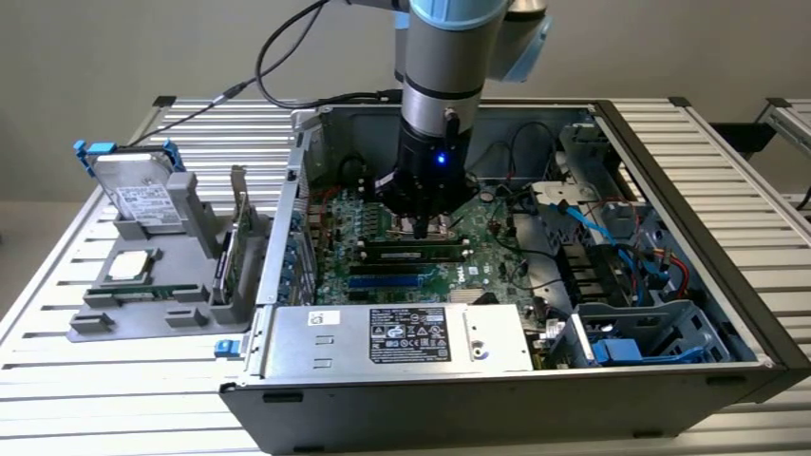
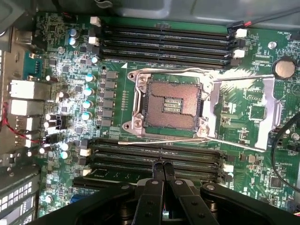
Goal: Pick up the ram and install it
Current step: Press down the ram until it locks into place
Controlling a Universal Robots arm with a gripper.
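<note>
The ram, a narrow green stick with dark chips, lies along a memory slot on the motherboard inside the open computer case. My gripper reaches straight down into the case and hangs just behind and above the stick. In the wrist view the fingertips of the gripper are pressed together over the near bank of memory slots, with nothing between them. Whether the tips touch the stick I cannot tell. The gripper's own body hides the slot nearest to it.
The open processor socket and a second bank of memory slots lie beyond the fingertips. A power supply stands at the case's front and cables crowd the exterior view's right. A grey holder on the left carries a drive, a processor chip and an expansion card.
</note>
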